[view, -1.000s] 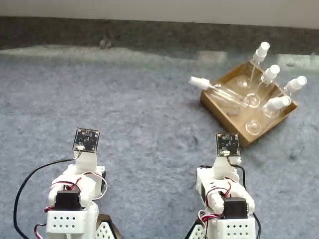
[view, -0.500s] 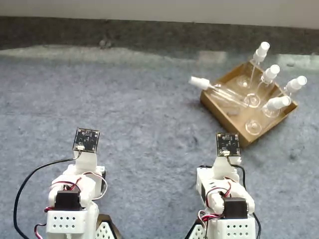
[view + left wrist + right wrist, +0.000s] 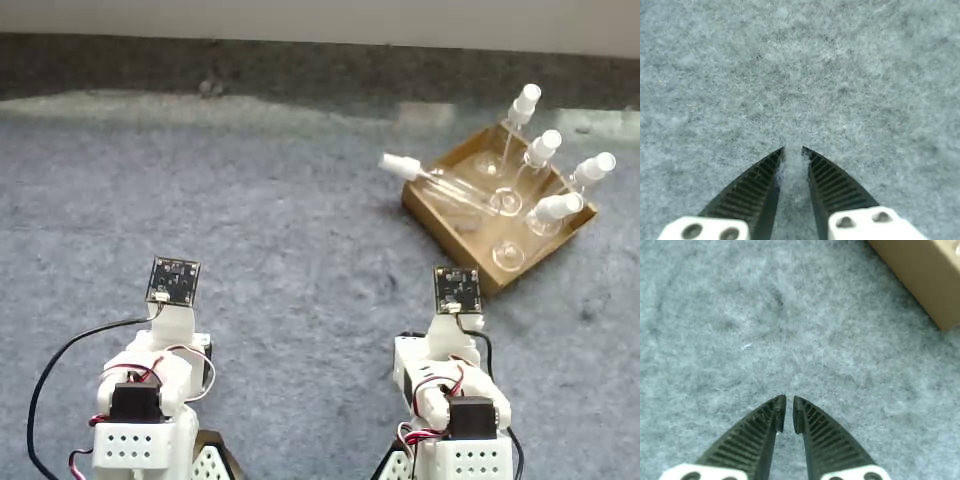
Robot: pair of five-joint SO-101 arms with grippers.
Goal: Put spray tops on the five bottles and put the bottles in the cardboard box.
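Observation:
The cardboard box (image 3: pixel 440 215) sits at the back right of the grey felt table. Several clear bottles with white spray tops are in it: most stand upright, such as one (image 3: pixel 545 150), and one lies tilted (image 3: pixel 455 185) with its top (image 3: pixel 400 165) sticking out over the box's left rim. The left arm (image 3: pixel 165 340) and the right arm (image 3: pixel 455 350) are folded back at the near edge, well short of the box. My left gripper (image 3: pixel 792 150) and my right gripper (image 3: pixel 789 400) are both shut on nothing, just above bare felt. A box corner (image 3: pixel 925 275) appears in the right wrist view.
Grey felt covers the table (image 3: pixel 250 220) between the arms and the box. A dark strip and a pale wall run along the far edge (image 3: pixel 300 60). A black cable (image 3: pixel 45 375) loops beside the left arm's base.

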